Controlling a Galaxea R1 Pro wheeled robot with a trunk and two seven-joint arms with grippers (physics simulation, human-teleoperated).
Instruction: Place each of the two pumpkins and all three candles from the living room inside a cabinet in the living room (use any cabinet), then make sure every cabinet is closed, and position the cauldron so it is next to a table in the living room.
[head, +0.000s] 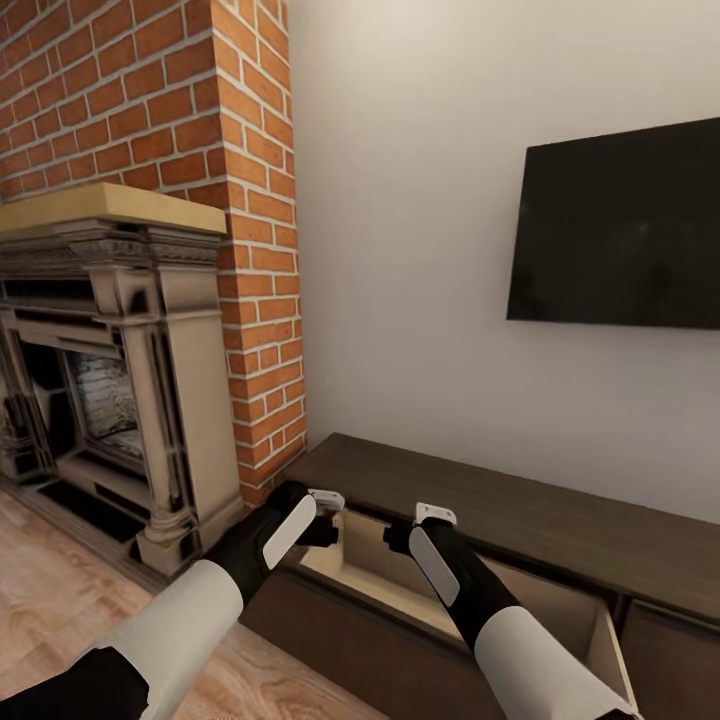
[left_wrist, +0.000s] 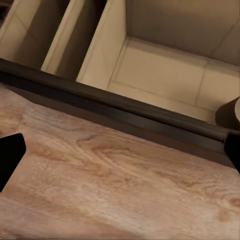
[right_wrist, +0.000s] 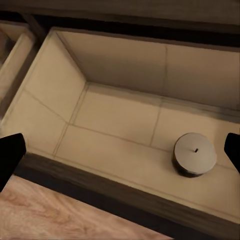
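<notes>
The long dark-brown cabinet (head: 540, 515) stands under the wall screen with one drawer (head: 375, 572) pulled out. A grey candle (right_wrist: 195, 153) with a short wick stands upright on the pale drawer floor; its edge (left_wrist: 231, 112) also shows in the left wrist view. My right gripper (right_wrist: 120, 152) hovers open above the drawer, the candle lying off toward one finger. Above the drawer's dark front panel (left_wrist: 125, 112) and the wood floor, my left gripper (left_wrist: 120, 155) hangs open and holds nothing. In the head view both grippers (head: 330, 525) (head: 405, 535) reach over the drawer's left end.
An ornate grey fireplace (head: 120, 370) and a brick chimney (head: 250, 250) stand left of the cabinet. A black screen (head: 620, 230) hangs on the wall above it. Wood floor (head: 60, 600) lies in front. More pale compartments (left_wrist: 45, 35) show beside the drawer.
</notes>
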